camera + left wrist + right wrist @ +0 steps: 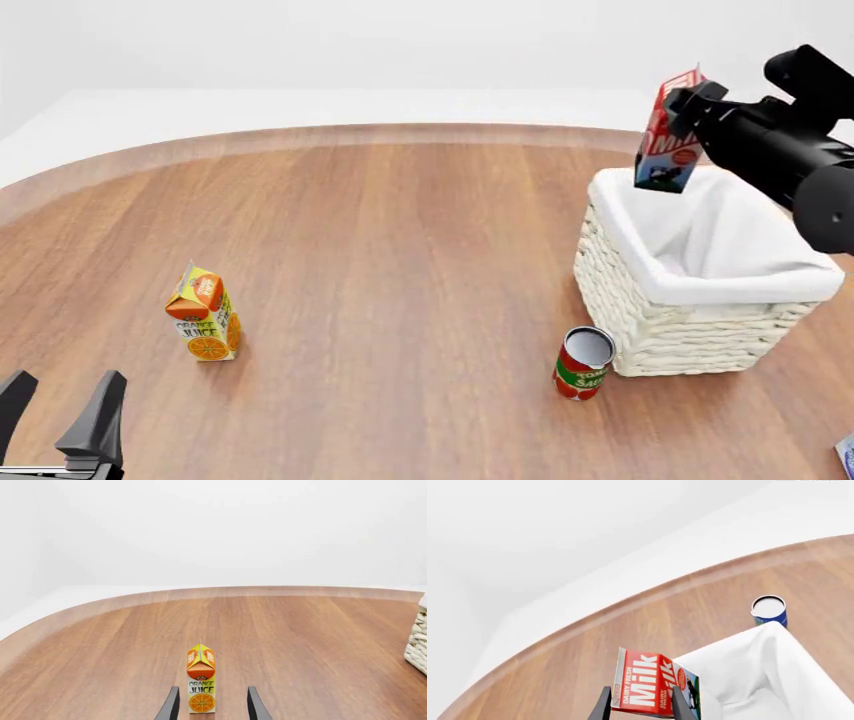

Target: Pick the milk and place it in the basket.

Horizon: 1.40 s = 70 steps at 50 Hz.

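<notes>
My right gripper (pixel 689 110) clamps the glossy milk (pixel 670 132) carton, tilted, above the woven wicker basket (pixel 694 320), cloth-lined.

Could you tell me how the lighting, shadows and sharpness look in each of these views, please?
Front view: soft, even light; the red tomato-sauce can casts almost no shadow. Left wrist view: the orange-and-yellow juice carton is sharp, without glare. Right wrist view: the red-topped milk carton lettering is crisp; the table edge curves strongly.
</notes>
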### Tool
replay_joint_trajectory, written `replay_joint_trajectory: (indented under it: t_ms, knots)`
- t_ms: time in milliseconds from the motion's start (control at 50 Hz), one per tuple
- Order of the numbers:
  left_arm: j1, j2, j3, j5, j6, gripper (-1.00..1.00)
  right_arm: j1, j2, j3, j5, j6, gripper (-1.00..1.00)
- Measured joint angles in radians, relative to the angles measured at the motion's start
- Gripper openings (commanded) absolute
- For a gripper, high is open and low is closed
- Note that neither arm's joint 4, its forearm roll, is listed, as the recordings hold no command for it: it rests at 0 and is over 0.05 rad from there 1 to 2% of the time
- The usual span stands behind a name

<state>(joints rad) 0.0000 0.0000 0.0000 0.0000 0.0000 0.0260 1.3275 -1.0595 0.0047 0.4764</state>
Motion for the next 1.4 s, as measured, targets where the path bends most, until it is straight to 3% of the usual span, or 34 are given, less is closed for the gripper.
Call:
replay_joint_trajectory:
  t_ms: [760,1400]
  knots:
    - [0.000,0.000,0.000,0.000,0.000,1.00,-0.129,0.060,0.087,-0.088,-0.024,-1.00]
    - [0.000,0.000,0.000,0.000,0.000,1.00,-0.172,0.134,0.136,-0.158,-0.032,-1.00]
